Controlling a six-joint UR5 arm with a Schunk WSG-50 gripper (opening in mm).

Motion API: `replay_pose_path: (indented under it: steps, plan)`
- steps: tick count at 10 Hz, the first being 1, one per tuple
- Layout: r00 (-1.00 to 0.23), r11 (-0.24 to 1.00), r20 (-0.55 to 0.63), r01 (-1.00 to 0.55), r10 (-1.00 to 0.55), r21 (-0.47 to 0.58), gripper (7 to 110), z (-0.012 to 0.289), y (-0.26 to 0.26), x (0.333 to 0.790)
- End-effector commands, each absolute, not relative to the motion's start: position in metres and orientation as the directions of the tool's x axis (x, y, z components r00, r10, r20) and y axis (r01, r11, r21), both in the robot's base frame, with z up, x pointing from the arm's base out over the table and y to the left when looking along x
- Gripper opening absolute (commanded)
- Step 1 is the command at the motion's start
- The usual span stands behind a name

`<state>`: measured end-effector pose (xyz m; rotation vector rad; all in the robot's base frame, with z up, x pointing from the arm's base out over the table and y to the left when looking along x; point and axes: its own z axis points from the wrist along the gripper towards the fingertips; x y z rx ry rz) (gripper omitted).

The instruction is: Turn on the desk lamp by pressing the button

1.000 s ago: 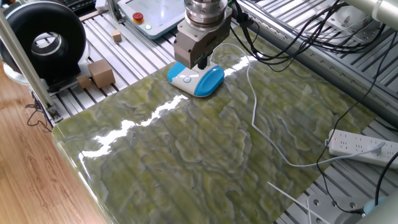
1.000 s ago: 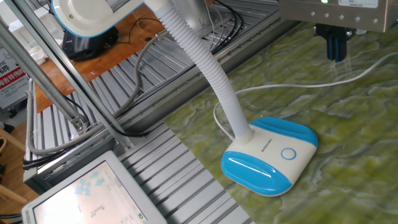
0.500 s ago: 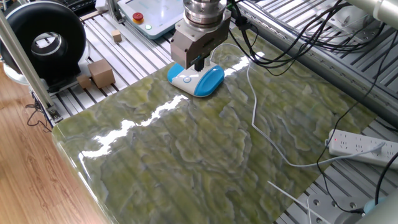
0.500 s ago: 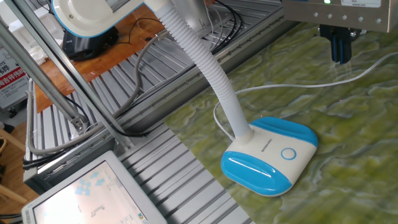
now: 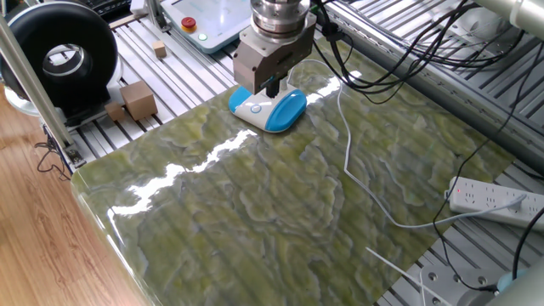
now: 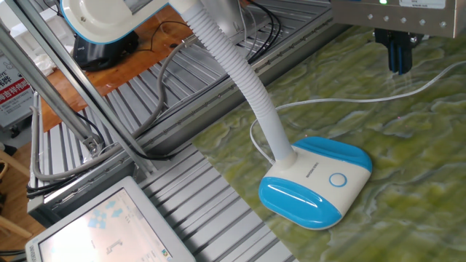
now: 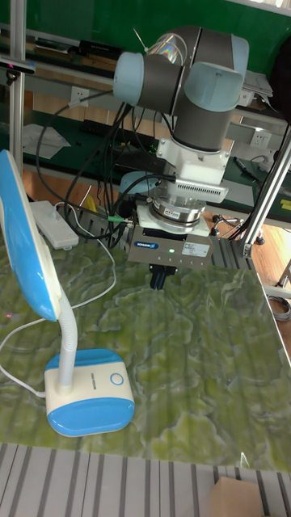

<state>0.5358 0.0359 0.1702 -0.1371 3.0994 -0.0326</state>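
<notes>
The desk lamp's blue and white base stands on the green mat. Its ribbed white stem bends up to the blue-rimmed head. The button is a small ringed circle on the base's white face. My gripper hangs above the mat, beyond the base and apart from it. The dark fingers are pressed together with nothing between them. The lamp's thin white cord runs across the mat.
A white power strip lies off the mat's right edge. A grey panel with a red button, small wooden blocks and a black round device sit at the far left. Black cables drape behind the arm.
The gripper shifted slightly sideways above the mat between one second and half a second ago. It has stayed still since. The lamp has not moved.
</notes>
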Motion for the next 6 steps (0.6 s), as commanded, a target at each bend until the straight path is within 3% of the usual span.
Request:
replay_pose_path:
  steps: [1,6]
  plan:
    - [-0.996,0.996,-0.029,-0.085,-0.086,-0.011,7,0.171,0.038,0.533]
    - [-0.994,0.994,0.014,-0.105,-0.105,-0.004,7,0.194,0.04,0.577]
